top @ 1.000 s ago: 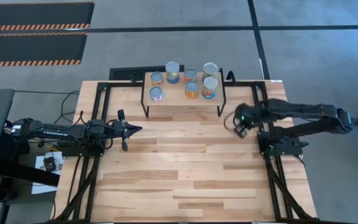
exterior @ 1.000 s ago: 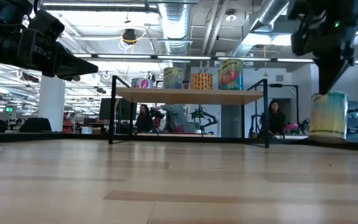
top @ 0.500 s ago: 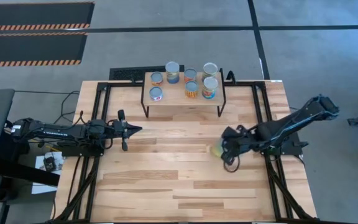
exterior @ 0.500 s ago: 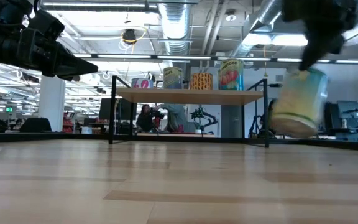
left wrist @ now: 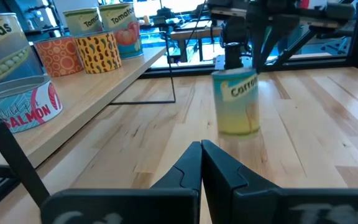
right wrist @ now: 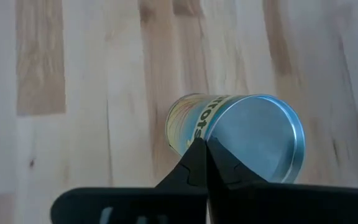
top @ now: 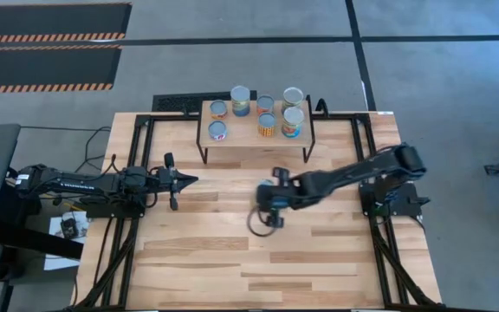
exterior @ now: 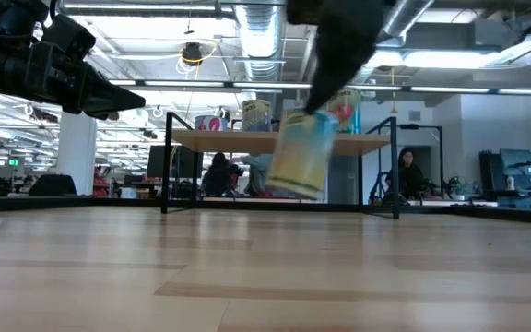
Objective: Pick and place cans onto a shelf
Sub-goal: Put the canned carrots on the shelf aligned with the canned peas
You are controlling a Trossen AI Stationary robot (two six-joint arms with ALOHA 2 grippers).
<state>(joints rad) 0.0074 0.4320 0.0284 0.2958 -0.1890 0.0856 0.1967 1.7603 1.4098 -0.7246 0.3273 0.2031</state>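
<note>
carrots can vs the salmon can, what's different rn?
Pose: the carrots can hangs tilted from the right gripper, clear of the table; the salmon can stands upright on the shelf.
Size: the carrots can is tall and narrow, the salmon can short and wide.
Label: the carrots can is yellow-green, the salmon can pale blue with pink lettering.
Shared: both are cylindrical tins.

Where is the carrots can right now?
The carrots can hangs tilted above the table's middle in the right gripper, just in front of the shelf.
</note>
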